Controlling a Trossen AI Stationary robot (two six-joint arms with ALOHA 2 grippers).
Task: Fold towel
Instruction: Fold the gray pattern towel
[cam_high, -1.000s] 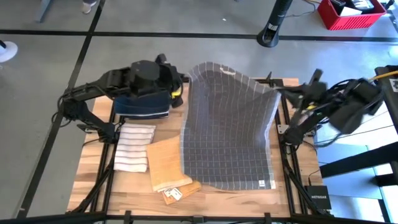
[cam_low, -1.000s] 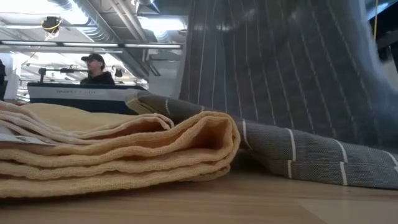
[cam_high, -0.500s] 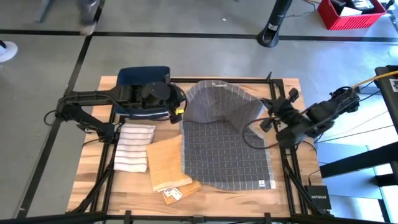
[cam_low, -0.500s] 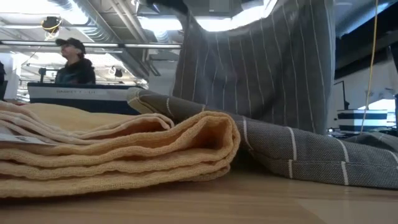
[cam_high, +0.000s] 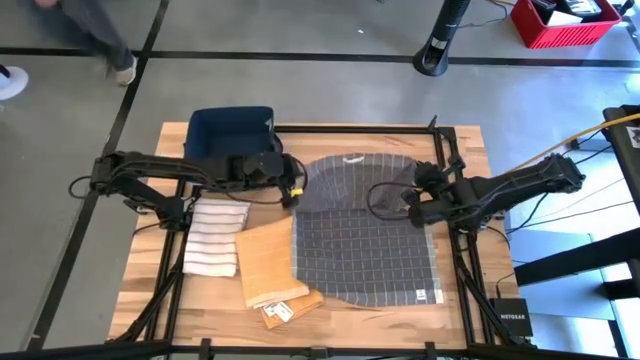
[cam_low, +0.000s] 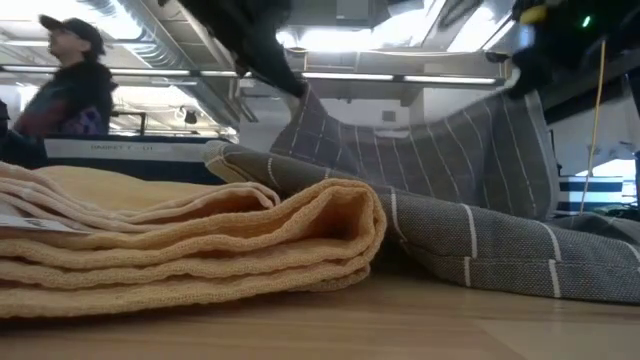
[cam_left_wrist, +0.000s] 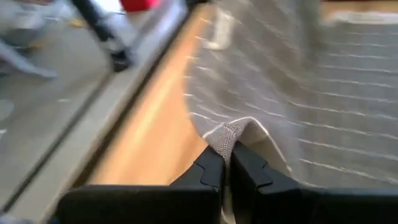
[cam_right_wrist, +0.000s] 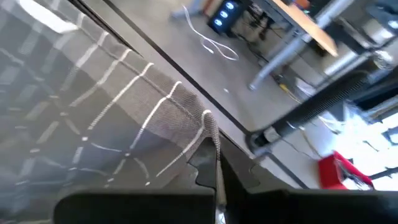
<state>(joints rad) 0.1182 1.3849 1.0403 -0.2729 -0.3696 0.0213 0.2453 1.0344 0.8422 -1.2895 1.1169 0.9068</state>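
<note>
1. Left gripper (cam_high: 292, 190), left of frame centre in the high view, is clamped on a corner of the grey towel (cam_high: 365, 235); the left wrist view shows the fabric pinched between its fingers (cam_left_wrist: 208, 171).
2. The towel lies at frame centre with its upper part held up off the table and a small white label (cam_high: 422, 295) at its lower right corner, print unreadable.
3. Right gripper (cam_high: 412, 208), right of centre, is pinching the towel's opposite corner, confirmed by the right wrist view.
4. The low view shows the yellow towel (cam_low: 190, 245) folded at lower left.
5. A black box marked NETGEAR (cam_high: 513, 315) sits at lower right.
</note>
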